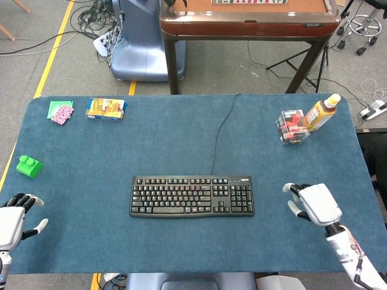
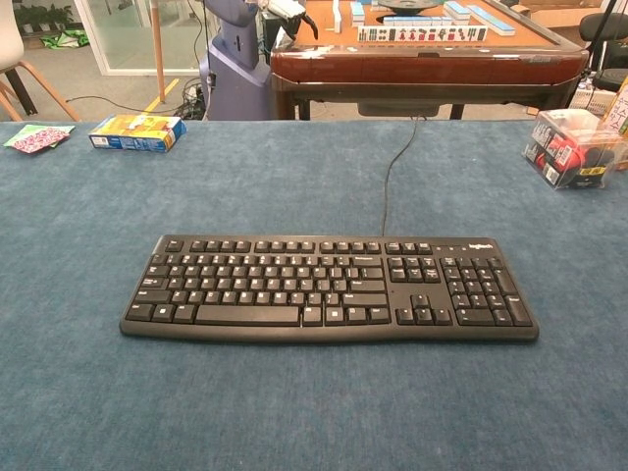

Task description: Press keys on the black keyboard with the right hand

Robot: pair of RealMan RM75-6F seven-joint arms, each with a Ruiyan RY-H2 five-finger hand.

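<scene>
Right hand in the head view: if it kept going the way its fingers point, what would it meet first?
Probably the black keyboard: the right hand points left toward its number-pad end, bare mat between. Height is unclear; it might pass above.

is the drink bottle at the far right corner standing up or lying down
Standing up, as far as the two views show: the bottle rises from the mat, yellow cap at the top, beside the clear box.

A desk covered in blue cloth carries a black keyboard at its middle, its cable running to the far edge. Far left lie a green-and-pink packet and a small box, a green block nearer; far right, a clear box touching a bottle
</scene>
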